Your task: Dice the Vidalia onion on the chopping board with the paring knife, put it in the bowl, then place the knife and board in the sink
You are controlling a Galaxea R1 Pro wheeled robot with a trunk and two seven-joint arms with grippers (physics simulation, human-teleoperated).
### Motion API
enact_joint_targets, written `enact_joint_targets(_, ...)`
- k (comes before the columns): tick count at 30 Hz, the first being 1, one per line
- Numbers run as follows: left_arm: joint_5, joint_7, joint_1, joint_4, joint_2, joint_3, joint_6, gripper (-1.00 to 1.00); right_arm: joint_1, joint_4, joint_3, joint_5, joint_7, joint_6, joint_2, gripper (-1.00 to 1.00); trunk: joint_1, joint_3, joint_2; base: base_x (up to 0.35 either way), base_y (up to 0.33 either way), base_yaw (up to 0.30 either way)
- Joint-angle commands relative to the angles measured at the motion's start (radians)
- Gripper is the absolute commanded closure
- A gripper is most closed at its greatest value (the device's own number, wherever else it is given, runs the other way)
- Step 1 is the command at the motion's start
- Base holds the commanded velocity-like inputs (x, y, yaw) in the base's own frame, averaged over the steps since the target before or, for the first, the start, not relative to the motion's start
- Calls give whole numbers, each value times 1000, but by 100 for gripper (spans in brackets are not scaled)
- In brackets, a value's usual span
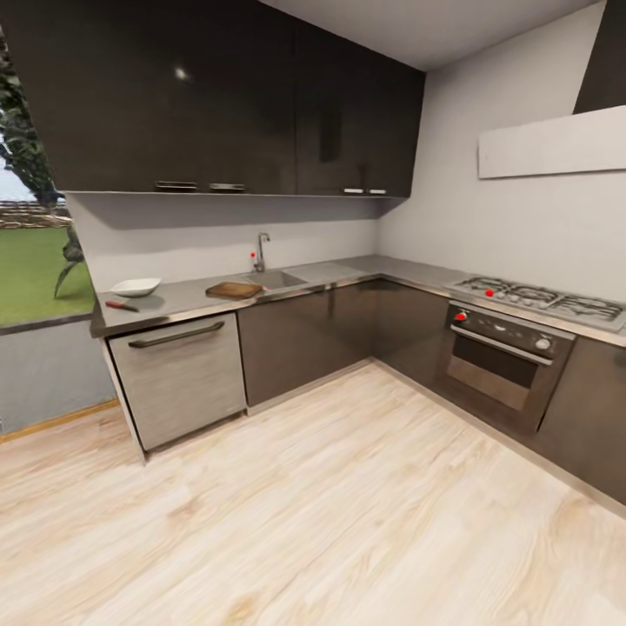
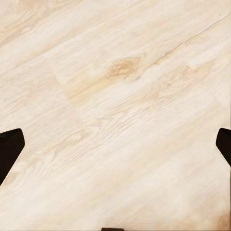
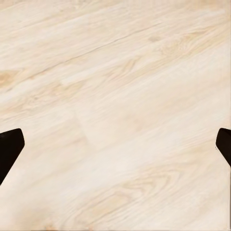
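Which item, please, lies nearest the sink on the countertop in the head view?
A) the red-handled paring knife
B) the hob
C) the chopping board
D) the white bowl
C: the chopping board lies right beside the sink, while the bowl and paring knife sit further along the countertop, towards its end.

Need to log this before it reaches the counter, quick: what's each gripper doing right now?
Left gripper: open, holding nothing, over the wood floor.
Right gripper: open, holding nothing, over the floor too.
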Motion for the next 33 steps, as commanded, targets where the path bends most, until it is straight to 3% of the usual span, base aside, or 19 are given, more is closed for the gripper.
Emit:
enact_joint_targets(1, 1, 0, 0, -2, 0, 1, -1, -100, 0, 0, -1, 7, -1, -2, 0, -100, 1, -1, 0, 282, -215, 135)
enact_joint_targets(16, 1, 0, 0, -1, -2, 1, -2, -100, 0, 0, -1, 7, -1, -2, 0, -100, 1, -1, 0, 236, -240, 150)
enact_joint_targets(33, 2, 0, 0, -1, -2, 1, -2, -100, 0, 0, 0, 7, -1, -2, 0, -100, 1, -1, 0, 143, -278, 265)
